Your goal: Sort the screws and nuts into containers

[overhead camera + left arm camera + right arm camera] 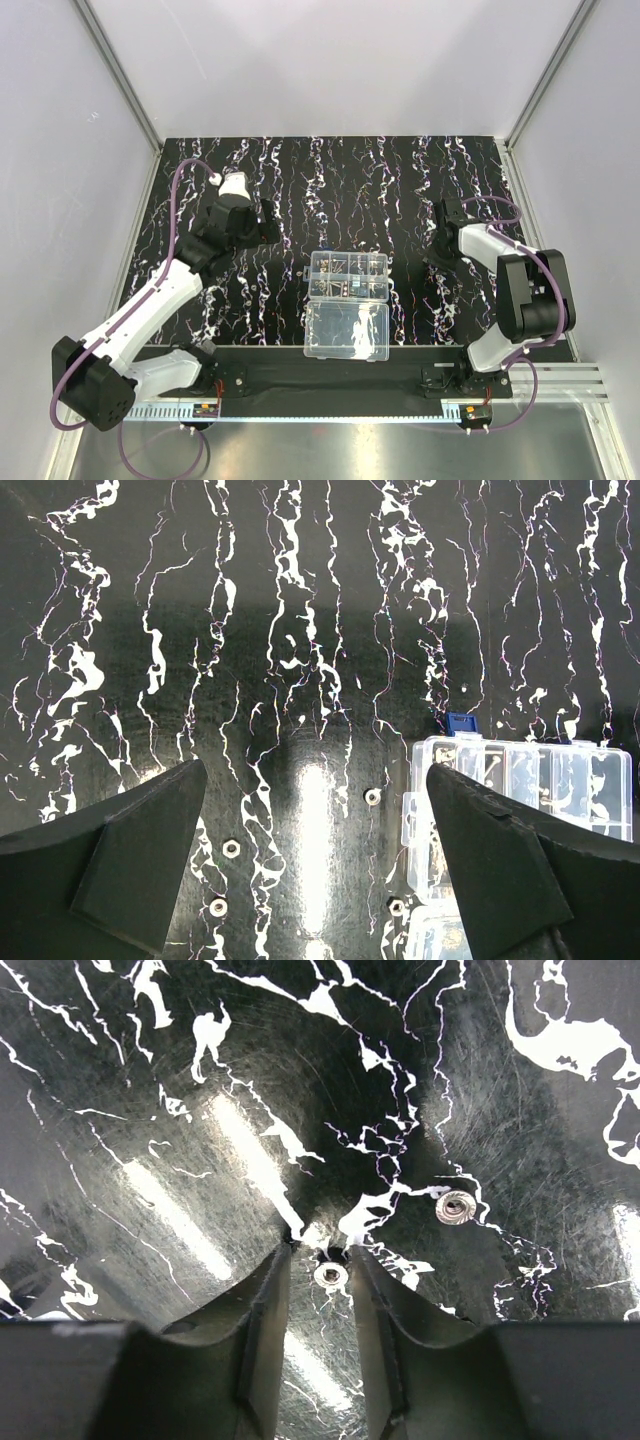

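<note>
In the right wrist view my right gripper [318,1253] is down at the black mat, jaws narrowed around a small silvery nut [330,1276]. The nut lies between the fingertips, close to the right finger, with a gap on its other side. A second, flanged nut [455,1207] lies just outside the right finger. My left gripper [315,770] hangs wide open above the mat, left of the containers [520,780]. Several loose nuts lie beneath it, among them one [373,797] near the box and another [231,848] by the left finger. The containers [348,277] hold small metal parts.
The organizer's clear undivided lid [347,330] lies open toward the arm bases. White-purple streaks cover the black mat [330,190]. White walls enclose the mat on three sides, and the arms' mounting rail [330,378] runs along the near edge.
</note>
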